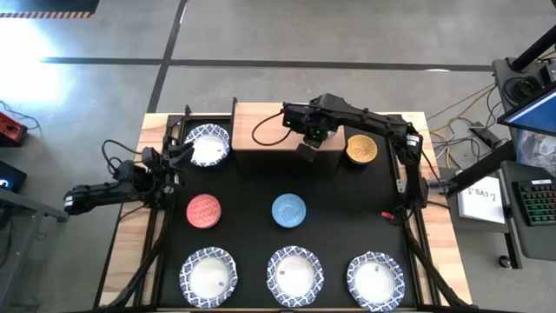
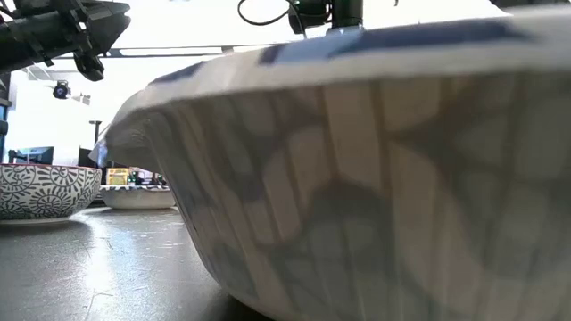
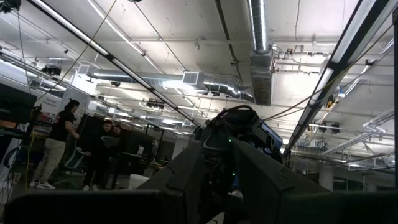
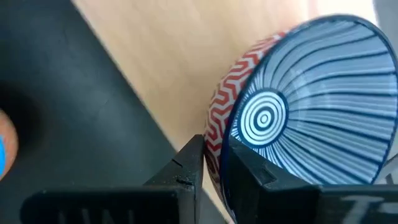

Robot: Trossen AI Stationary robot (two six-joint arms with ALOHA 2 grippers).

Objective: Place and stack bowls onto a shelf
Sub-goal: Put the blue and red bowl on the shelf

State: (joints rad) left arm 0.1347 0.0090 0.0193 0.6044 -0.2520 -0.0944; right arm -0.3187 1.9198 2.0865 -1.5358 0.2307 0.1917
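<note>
My right gripper (image 1: 310, 143) (image 4: 211, 155) is over the light-wood shelf (image 1: 261, 149) (image 4: 155, 56), shut on a small bowl (image 4: 298, 106). The bowl is red zigzag outside and blue-and-white striped inside. My left gripper (image 1: 178, 155) (image 3: 217, 171) is open at the table's left, beside a wide white blue-rimmed bowl (image 1: 208, 145) on the mat, and its wrist view looks up at the ceiling. On the mat stand a small red bowl (image 1: 204, 210), a small blue bowl (image 1: 288, 210), a yellow-tan bowl (image 1: 361, 149), and three wide bowls along the near edge (image 1: 295, 274). One of these fills the low view (image 2: 375, 178). My right gripper pinches the small bowl by its rim (image 4: 225, 146). One finger (image 4: 249, 171) is inside the bowl and the other (image 4: 186, 165) is against the red outer wall. The bowl is tipped on its side, its mouth toward the wrist camera, over the shelf board. Whether it touches the board I cannot tell.
The black mat (image 1: 243, 235) covers most of the wooden table. Cables run along the table's right side by the right arm's base (image 1: 408, 174). Desks, a keyboard and papers stand right of the table. People stand in the room seen in the left wrist view (image 3: 59, 143).
</note>
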